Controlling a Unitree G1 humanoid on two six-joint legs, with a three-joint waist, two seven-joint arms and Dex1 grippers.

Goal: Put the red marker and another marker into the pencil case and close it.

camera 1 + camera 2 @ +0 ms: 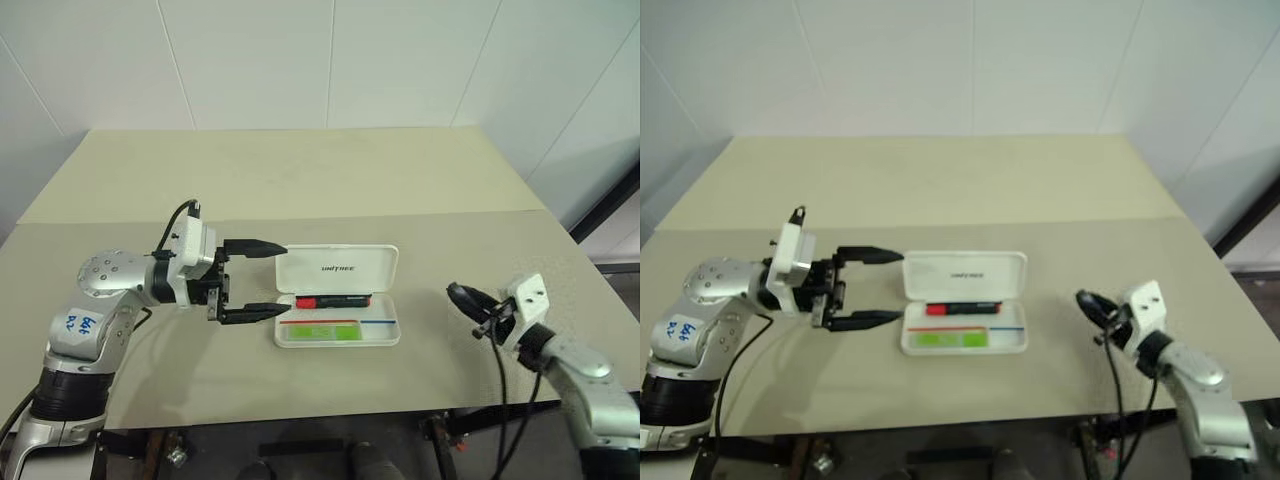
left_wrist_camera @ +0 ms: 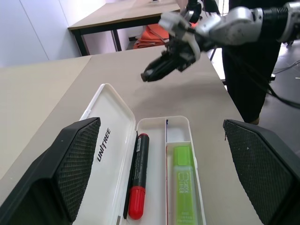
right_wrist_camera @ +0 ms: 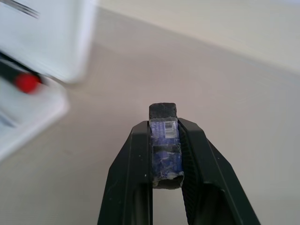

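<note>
- A beige table (image 1: 300, 180) fills the middle of the head view, with a white pencil case (image 1: 337, 296) lying open at its centre, lid leaning back toward the far edge
- Inside the tray, the red marker (image 1: 333, 300) lies along the lid side and the light green marker (image 1: 322, 332) along the near side, a red and blue stripe between them
- At centre left, the left gripper (image 1: 252, 280) points level at the case's left end, jaws spread wide and holding nothing
- At lower right, well apart from the case, the right gripper (image 3: 163, 140) is pinched on a small dark block with a blue label (image 3: 163, 147)
- Judging by this, both markers are in; placing the block, then closing, is what remains
- The next move calls for bringing the held block to the case's right end without pushing the case away
</note>
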